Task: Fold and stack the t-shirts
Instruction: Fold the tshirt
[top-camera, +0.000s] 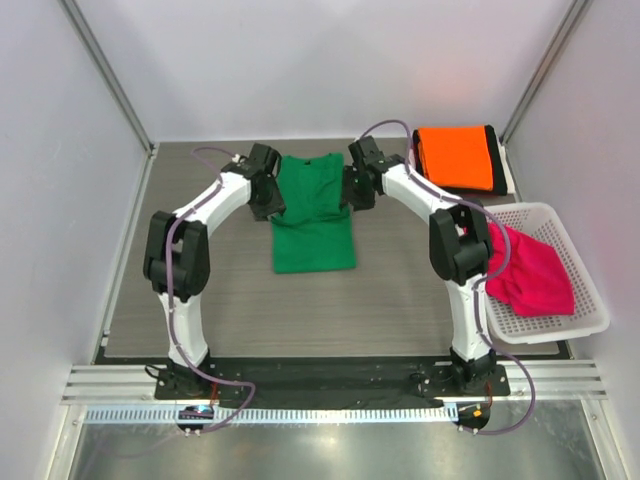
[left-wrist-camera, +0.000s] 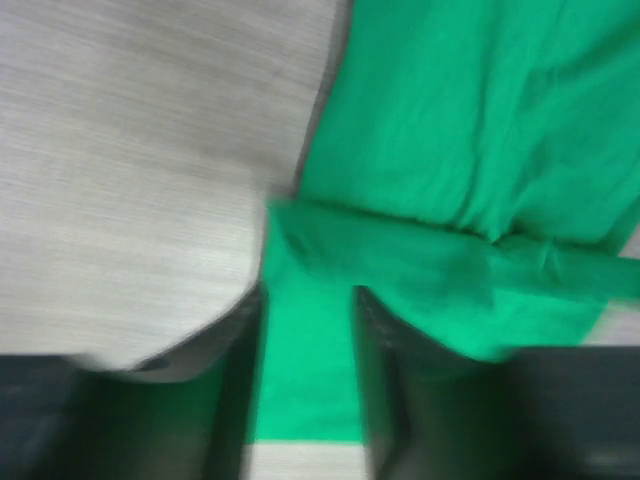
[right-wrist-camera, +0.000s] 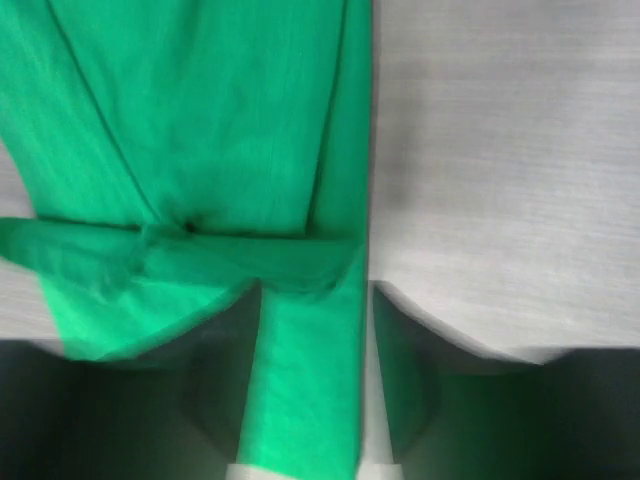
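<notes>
A bright green t-shirt (top-camera: 313, 235) lies flat in the middle of the table, collar toward the back, with its sleeves folded in. My left gripper (top-camera: 270, 200) is over its upper left edge and my right gripper (top-camera: 355, 192) over its upper right edge. In the left wrist view the gripper (left-wrist-camera: 308, 300) is open, with flat green cloth (left-wrist-camera: 450, 150) filling the gap between its fingers. In the right wrist view the gripper (right-wrist-camera: 315, 295) is open astride the shirt's edge (right-wrist-camera: 200, 130), with a sliver of table beside the cloth. A folded orange shirt (top-camera: 456, 155) lies on a black one (top-camera: 497, 160) at the back right.
A white mesh basket (top-camera: 560, 325) stands at the right edge of the table, holding a crumpled magenta-pink shirt (top-camera: 530, 270). Grey enclosure walls stand on the left, back and right. Both wrist views are blurred.
</notes>
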